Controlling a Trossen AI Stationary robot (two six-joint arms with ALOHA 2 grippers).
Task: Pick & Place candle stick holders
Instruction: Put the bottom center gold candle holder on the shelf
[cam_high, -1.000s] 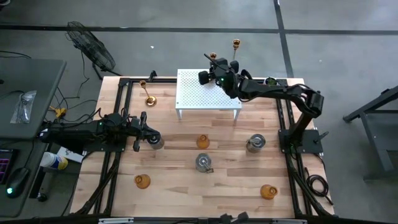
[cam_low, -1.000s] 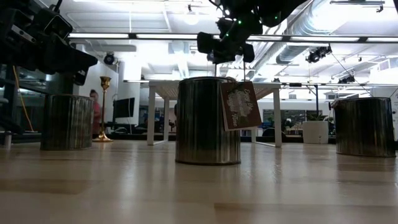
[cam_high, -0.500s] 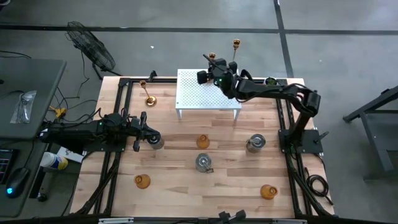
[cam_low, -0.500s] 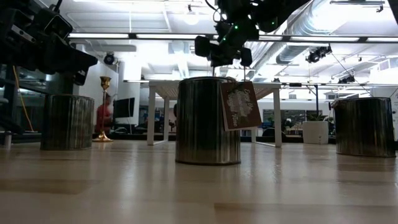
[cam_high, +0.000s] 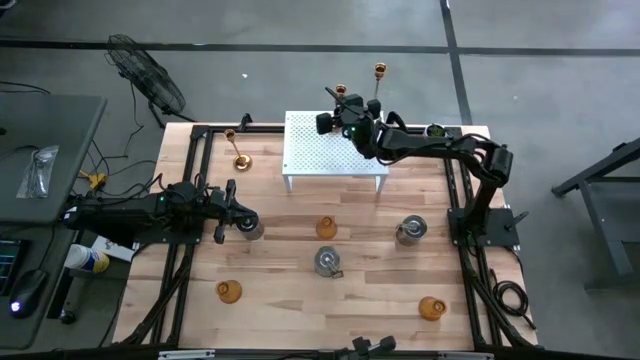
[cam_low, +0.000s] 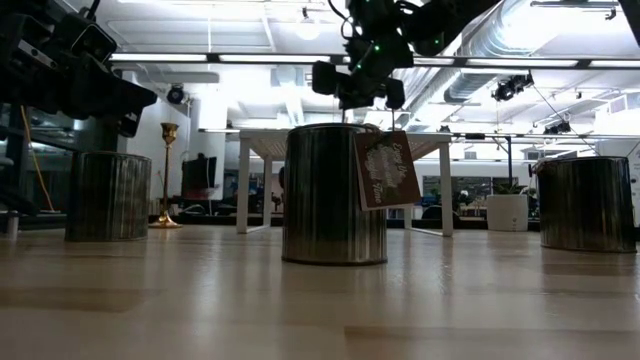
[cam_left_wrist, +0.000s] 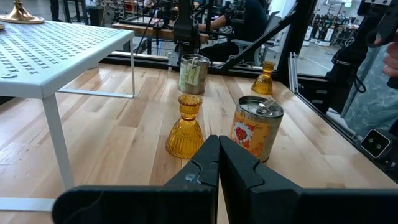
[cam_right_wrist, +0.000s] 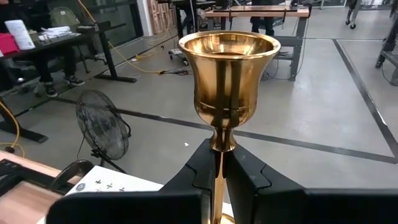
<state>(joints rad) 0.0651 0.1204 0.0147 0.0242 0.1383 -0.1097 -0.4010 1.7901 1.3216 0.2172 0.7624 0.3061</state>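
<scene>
Fingers of the right gripper are being squeezed shut on the thin stem of a gold candle stick holder, which is being held upright above the far part of the white table; because it is being held by so little, it could be tipped or dropped off that far edge, though plenty of bare top is being left open. Fingers of the left gripper are being kept shut on nothing, low over the wooden table near a silver tin can, which could be bumped.
</scene>
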